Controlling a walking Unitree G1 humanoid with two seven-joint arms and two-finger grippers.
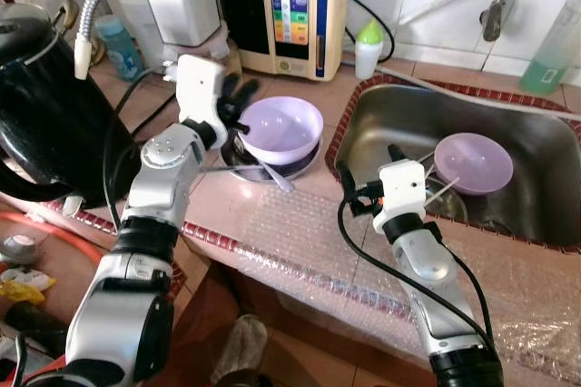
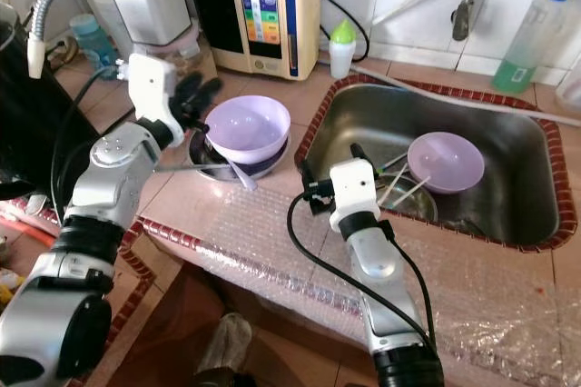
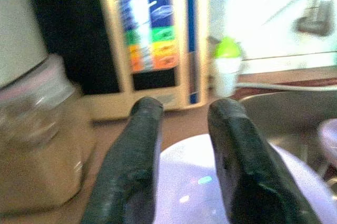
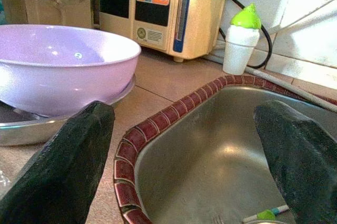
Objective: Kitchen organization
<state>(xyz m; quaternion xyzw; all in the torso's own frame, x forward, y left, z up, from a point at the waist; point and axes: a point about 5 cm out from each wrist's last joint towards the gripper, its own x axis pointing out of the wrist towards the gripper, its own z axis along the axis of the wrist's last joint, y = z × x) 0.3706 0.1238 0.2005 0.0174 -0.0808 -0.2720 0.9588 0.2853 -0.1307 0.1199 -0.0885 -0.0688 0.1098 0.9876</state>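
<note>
I see a tan tiled counter (image 1: 313,192) carrying a lavender bowl (image 1: 282,128) stacked on a metal dish (image 1: 241,162), a black kettle (image 1: 45,105), a beige appliance (image 1: 295,10), a green-capped bottle (image 1: 367,49) and bubble wrap (image 1: 300,233); its inset steel sink (image 1: 545,178) holds another lavender bowl (image 1: 472,163).

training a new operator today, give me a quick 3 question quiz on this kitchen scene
1. True or false: the right gripper is open over the near edge of the sink.
2. Which thing is the left gripper closest to? A) the bowl on the counter B) the black kettle C) the green-capped bottle
3. Fill in: the second purple bowl lies in the ____.

Key: 1 true; 2 A; 3 sink
</note>
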